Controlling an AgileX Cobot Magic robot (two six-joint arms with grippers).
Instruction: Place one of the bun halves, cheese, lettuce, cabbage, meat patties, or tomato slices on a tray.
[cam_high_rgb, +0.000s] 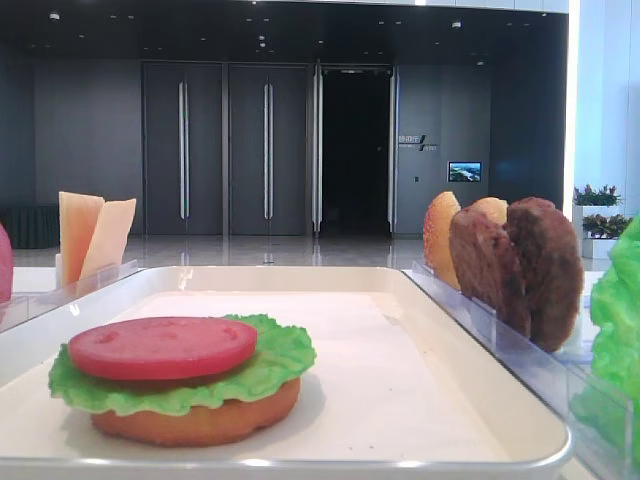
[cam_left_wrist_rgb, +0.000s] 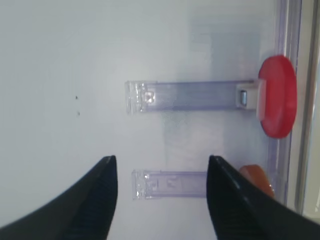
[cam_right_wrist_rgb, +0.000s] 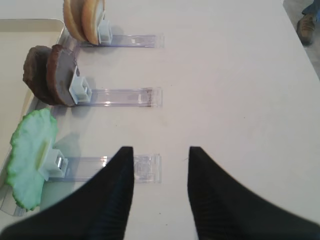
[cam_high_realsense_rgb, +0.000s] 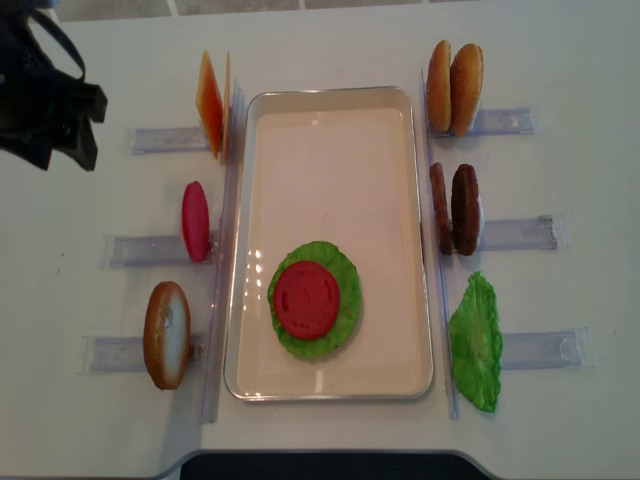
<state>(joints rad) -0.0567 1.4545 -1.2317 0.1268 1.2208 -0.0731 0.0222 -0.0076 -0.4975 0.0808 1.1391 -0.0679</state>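
Stacked already on the tray (cam_high_realsense_rgb: 400, 240), toward its near end: bun half (cam_high_rgb: 200, 422) at the bottom, ruffled green lettuce (cam_high_realsense_rgb: 345, 290) over it, smooth red tomato slice (cam_high_realsense_rgb: 307, 299) on top. Left to add, judging by the stack: patties (cam_high_realsense_rgb: 455, 208) waiting upright just right of the tray. Left gripper (cam_left_wrist_rgb: 161, 192) and right gripper (cam_right_wrist_rgb: 161, 187) both spread wide, holding nothing, off the tray.

Tray (cam_high_realsense_rgb: 330, 110): centre of table (cam_high_realsense_rgb: 560, 60).
Tomato slice (cam_high_realsense_rgb: 307, 298): atop lettuce (cam_high_realsense_rgb: 345, 310), tray's 6 o'clock end.
Cheese (cam_high_realsense_rgb: 209, 102): 10 o'clock, upright in holder.
Patties (cam_high_realsense_rgb: 456, 208): 3 o'clock, standing just beside tray.
Buns (cam_high_realsense_rgb: 455, 73): 1 o'clock.
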